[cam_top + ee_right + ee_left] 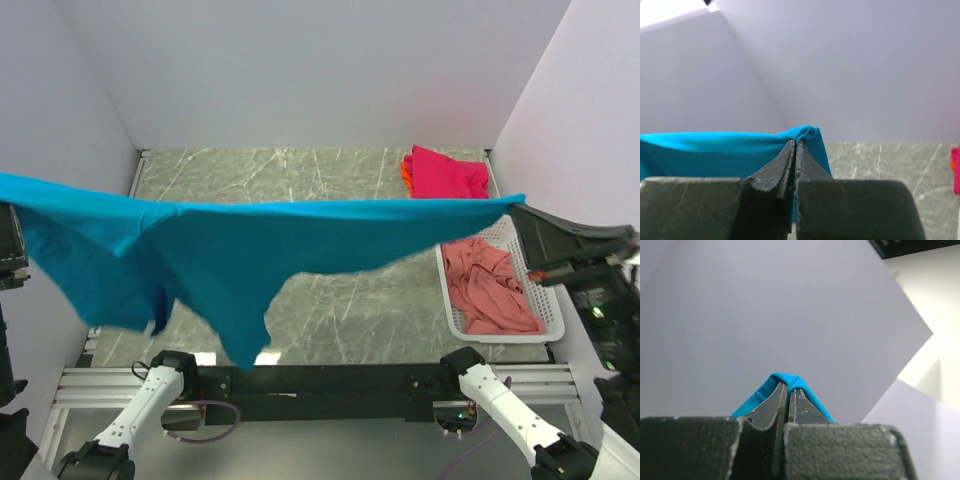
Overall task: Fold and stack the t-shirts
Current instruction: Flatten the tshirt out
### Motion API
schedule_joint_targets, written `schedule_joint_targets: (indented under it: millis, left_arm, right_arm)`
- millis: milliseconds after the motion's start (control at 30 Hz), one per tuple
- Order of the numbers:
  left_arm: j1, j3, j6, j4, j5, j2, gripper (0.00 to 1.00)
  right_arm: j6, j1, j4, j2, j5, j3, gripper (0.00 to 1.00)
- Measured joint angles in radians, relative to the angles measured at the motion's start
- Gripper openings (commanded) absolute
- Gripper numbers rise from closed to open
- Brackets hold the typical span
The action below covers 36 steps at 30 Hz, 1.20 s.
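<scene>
Clenched on a thin pinch of the teal-blue t-shirt [785, 377] at the left gripper [788, 386], cloth wrapped over the tips. Same at the right gripper [795, 142]: shut tight on a bunched edge, no gap to see. Holding the shirt stretched in the air across the whole bench [300, 175], from past the left edge to above the right edge. Taut along the top line, sagging in body and one sleeve toward the near edge. Clear of the bench surface, going by the top view. Hard to say which part is gripped, probably shoulders or hem corners.

Further out: magenta-pink t-shirt [445, 172] folded at the far right corner, with a sliver of orange t-shirt [406, 172] peeking out at its left side. Dusty salmon-pink t-shirt [490, 285] crumpled in the white basket [455, 320] along the right edge.

Risks:
- Could slip out of either pinch if spread wider, given so little cloth in each bite.
- Could land twisted or doubled, given the uneven sag on the left half.
- Could snag the basket or brush the folded pile on lowering, with the right end hanging just above them.

Pose: left arm raised high outside the left edge, wrist tilted up toward the wall. Right arm raised over the right edge, gripper pointing inward, roughly level. Bases bolted at the near edge.
</scene>
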Motion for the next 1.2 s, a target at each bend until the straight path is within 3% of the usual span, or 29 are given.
schedule_joint_targets:
  millis: [233,400,567,767,833,1000,1200]
  left_arm:
    - [0.000,-0.021,0.084,0.077,0.077,0.032,0.01]
    - [0.000,-0.157,0.164,0.183,0.048,0.165,0.01]
    - [0.000,-0.337,0.301,0.311,0.040,0.452,0.01]
    - [0.005,-0.373,0.439,0.388,0.051,0.958,0.01]
    - [0.007,-0.358,0.471,0.400,0.051,1.117,0.00]
    - [0.011,-0.149,0.522,0.370,0.048,1.511,0.00]
    - [0.016,-0.066,0.541,0.361,0.046,1.619,0.00]
  right_arm:
    - [-0.016,0.000,-0.019,0.014,0.019,0.021,0.00]
    - [-0.019,-0.001,-0.003,0.136,0.137,-0.060,0.00]
    - [0.000,-0.073,0.098,0.340,0.203,-0.281,0.00]
    - [0.030,-0.202,0.240,0.728,0.105,-0.479,0.00]
    - [0.019,-0.223,0.263,0.895,0.071,-0.447,0.00]
    - [-0.023,-0.229,0.242,1.311,0.010,-0.132,0.00]
    - [-0.042,-0.229,0.205,1.499,0.002,0.070,0.00]
